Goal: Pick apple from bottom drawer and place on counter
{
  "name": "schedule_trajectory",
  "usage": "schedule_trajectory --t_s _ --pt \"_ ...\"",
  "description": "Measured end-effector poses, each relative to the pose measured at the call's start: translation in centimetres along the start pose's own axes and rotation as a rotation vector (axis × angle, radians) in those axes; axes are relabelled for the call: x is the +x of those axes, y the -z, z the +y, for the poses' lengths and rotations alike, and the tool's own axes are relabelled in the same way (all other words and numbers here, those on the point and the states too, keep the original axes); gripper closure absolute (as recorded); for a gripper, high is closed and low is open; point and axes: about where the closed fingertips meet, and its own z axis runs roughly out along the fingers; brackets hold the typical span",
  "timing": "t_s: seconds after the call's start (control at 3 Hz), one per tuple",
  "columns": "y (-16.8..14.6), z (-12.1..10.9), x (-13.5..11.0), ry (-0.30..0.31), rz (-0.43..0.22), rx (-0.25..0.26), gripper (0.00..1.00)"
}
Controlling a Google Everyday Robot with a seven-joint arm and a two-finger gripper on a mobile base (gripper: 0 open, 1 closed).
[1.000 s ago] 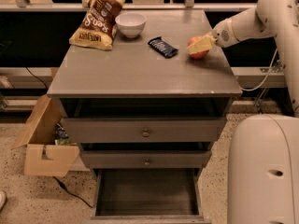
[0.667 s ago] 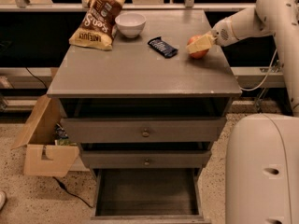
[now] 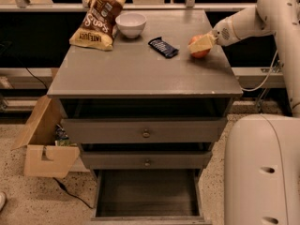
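The apple (image 3: pixel 198 53), red-orange, rests on the counter (image 3: pixel 140 71) near its right rear corner. My gripper (image 3: pixel 200 44) reaches in from the right on the white arm, and its pale fingers (image 3: pixel 204 42) are open over the top of the apple and hide part of it. The bottom drawer (image 3: pixel 147 193) is pulled open at the foot of the cabinet, and its dark floor is bare.
A chips bag (image 3: pixel 98 20), a white bowl (image 3: pixel 131 24) and a dark blue snack bar (image 3: pixel 163 47) lie at the back of the counter. The two upper drawers (image 3: pixel 146 134) are shut. A cardboard box (image 3: pixel 44 144) stands left of the cabinet. My white base (image 3: pixel 262 172) is at the right.
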Motion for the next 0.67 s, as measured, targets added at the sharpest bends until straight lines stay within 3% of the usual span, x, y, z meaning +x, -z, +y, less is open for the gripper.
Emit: schedule_trajectory --t_s 0.33,0.67 --pt "0.0 0.0 0.0 0.0 0.0 0.0 0.0" --pt "1.7 -0.4 -0.1 -0.004 -0.013 0.026 0.0"
